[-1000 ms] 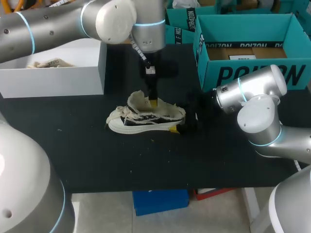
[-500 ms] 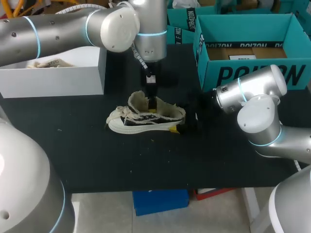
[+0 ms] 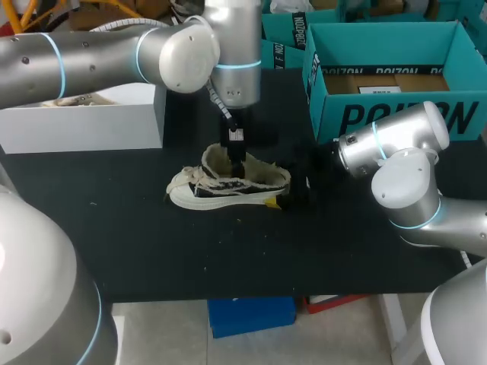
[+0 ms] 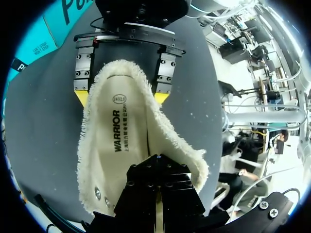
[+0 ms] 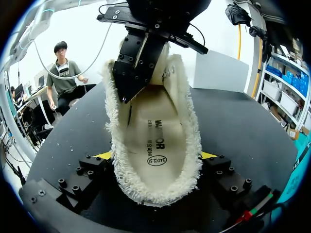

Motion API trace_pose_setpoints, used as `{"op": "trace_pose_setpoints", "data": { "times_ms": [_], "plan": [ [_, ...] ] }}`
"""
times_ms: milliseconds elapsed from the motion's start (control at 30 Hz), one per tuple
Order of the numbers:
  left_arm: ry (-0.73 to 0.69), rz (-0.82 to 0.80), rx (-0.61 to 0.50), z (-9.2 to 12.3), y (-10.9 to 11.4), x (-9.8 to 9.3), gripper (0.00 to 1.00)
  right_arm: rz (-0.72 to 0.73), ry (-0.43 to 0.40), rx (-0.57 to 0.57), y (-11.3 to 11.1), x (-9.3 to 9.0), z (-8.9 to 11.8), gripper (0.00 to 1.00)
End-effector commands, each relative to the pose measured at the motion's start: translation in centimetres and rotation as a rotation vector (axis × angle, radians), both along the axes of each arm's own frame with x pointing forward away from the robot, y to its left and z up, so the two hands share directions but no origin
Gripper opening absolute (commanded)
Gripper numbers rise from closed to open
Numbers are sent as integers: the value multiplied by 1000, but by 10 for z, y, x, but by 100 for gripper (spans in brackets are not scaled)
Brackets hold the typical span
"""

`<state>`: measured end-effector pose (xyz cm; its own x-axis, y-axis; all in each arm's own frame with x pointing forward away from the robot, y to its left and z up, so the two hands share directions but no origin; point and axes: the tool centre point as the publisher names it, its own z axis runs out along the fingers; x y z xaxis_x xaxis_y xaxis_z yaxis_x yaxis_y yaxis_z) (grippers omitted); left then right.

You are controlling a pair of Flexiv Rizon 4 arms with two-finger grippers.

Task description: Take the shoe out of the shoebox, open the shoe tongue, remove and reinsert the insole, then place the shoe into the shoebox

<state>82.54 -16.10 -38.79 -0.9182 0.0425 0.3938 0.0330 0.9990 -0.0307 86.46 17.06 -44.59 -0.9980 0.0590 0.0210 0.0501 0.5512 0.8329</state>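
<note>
While my right gripper (image 5: 155, 158) clamps the sneaker's (image 3: 228, 186) heel at centre frame, my left gripper (image 3: 238, 163) sits inside it; I cannot tell its grip.

light: bright, even | shadows: soft | glare: left arm (image 3: 171, 38)

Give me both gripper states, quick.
Left gripper: closed, tips down inside the shoe; whether it pinches anything cannot be told.
Right gripper: shut on the shoe's heel, one finger on each side.
</note>
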Motion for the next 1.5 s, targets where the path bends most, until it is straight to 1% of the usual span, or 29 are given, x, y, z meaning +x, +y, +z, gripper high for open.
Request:
{"op": "trace_pose_setpoints", "data": {
  "times_ms": [33,433,767,800,833,867,900,967,1133,1267,1400,1500],
  "plan": [
    [-4,0,3,-6,-2,-2,0,0,1,-2,0,1,0,0],
    [-14,15,6,-19,-4,-7,0,0,1,-2,0,1,0,0],
    [-21,50,1,-29,-3,-6,0,0,1,-2,0,1,0,0],
    [-23,52,1,-29,-2,-6,3,0,1,-2,0,1,0,0],
    [-25,53,-1,-29,-2,-5,11,0,1,-2,0,1,0,0],
    [-29,55,-1,-29,-2,-5,16,0,1,-2,0,1,0,0],
    [-31,55,-1,-30,-1,-5,17,0,1,-2,0,1,0,0],
    [-38,55,-1,-30,-1,-5,29,0,1,-2,0,1,0,0],
    [-65,57,5,-32,0,-5,29,0,1,-2,0,1,0,0],
    [-108,58,19,-33,0,-6,25,0,1,-2,0,1,0,0],
    [-182,72,45,-33,0,-6,25,0,1,-2,0,1,0,0],
    [-249,79,63,-29,2,-9,23,0,1,-2,0,1,0,0]
  ]
}}
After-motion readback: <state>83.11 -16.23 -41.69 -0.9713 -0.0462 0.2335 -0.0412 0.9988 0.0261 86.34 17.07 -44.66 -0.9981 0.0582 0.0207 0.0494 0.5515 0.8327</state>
